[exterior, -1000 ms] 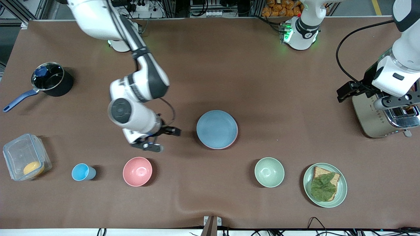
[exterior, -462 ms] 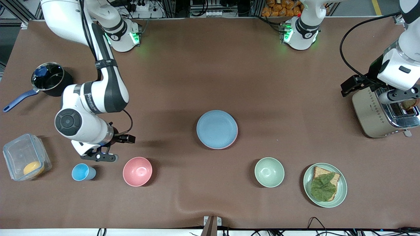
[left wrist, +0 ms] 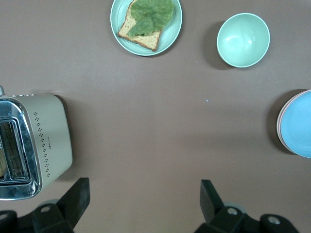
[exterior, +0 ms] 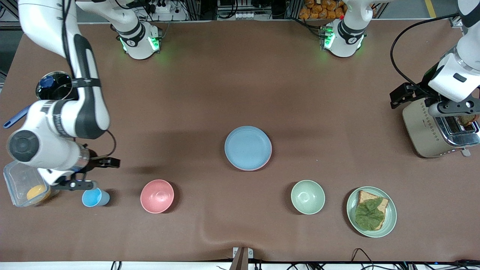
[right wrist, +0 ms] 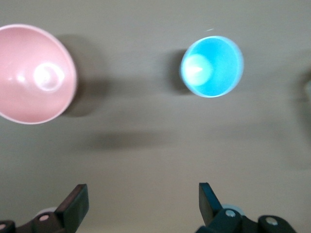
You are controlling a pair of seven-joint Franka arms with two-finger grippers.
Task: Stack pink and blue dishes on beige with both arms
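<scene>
Right gripper (exterior: 80, 184) has swung away from the middle of the table to the right arm's end, now over the small blue cup (exterior: 95, 197), fingers apart and empty. Left gripper (exterior: 455, 108) barely shifted, hangs over the cream toaster (exterior: 438, 131), fingers apart, waiting.

Flat round light blue matte plate (exterior: 248, 147) sits mid-table on top of the pale pink plate (left wrist: 278, 121), only a pink rim showing. Beige plate can't be seen; presumably at the bottom of the stack. Stack looks finished.

Risk: right gripper is well above the cup and the deep pink bowl (exterior: 157, 195); a careless descent could tip the cup.

Counts: two bowls (pink, pale green (exterior: 308, 197)), one cup, one green plate with toast (exterior: 371, 211), one toaster.
</scene>
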